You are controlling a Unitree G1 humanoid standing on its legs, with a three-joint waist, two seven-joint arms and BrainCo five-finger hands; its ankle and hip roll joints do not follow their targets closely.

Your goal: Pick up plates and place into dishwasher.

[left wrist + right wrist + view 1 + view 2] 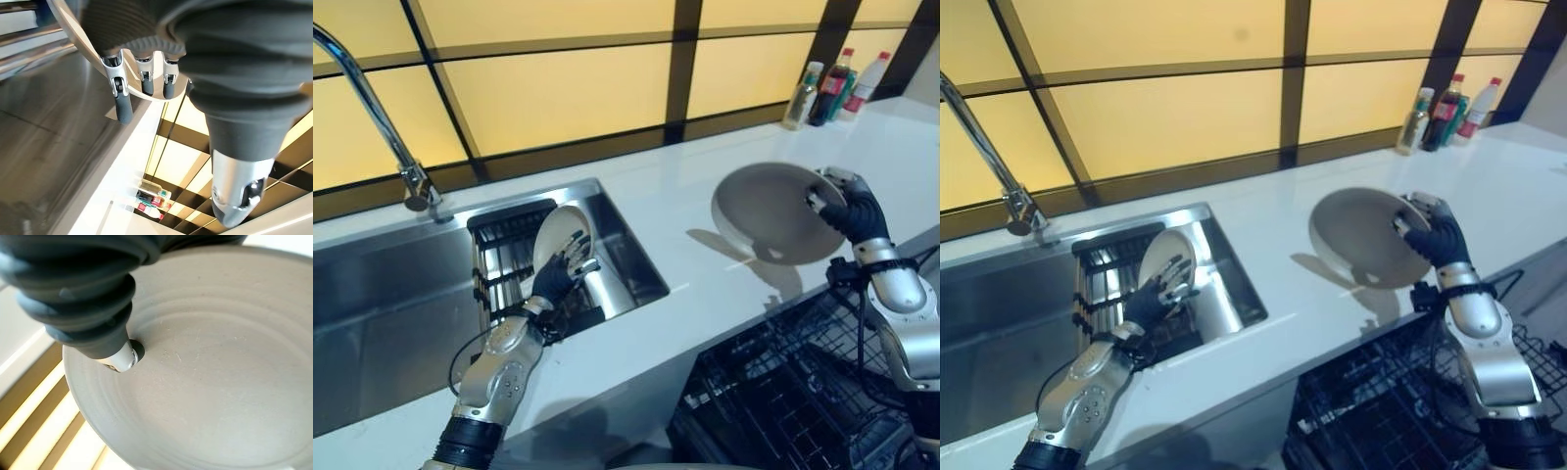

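Two plates are counted. One grey plate (771, 211) is held tilted above the white countertop (685, 245), well to the right of the sink (391, 294), with the right hand (847, 208) clamped on its right rim. The other, a pale plate (560, 238), stands on edge in the dark rack (504, 257) inside the sink, and the left hand (560, 277) is laid against its face with fingers (576, 250) spread nearly straight, not closed round it. Four bottles (830, 91) are grouped at the far right end of the countertop, far from the sink. One curved tap (382, 127) rises behind the sink's far edge. One black wire dishwasher rack (783, 392) lies below the countertop, right of the sink. From the right wrist view the grey plate's ringed inner face (215, 382) is seen with the thumb (128, 357) pressed on it, which the eye views also show. From the left wrist view the fingertips (123, 108) are seen extended past the pale plate's rim (146, 95).
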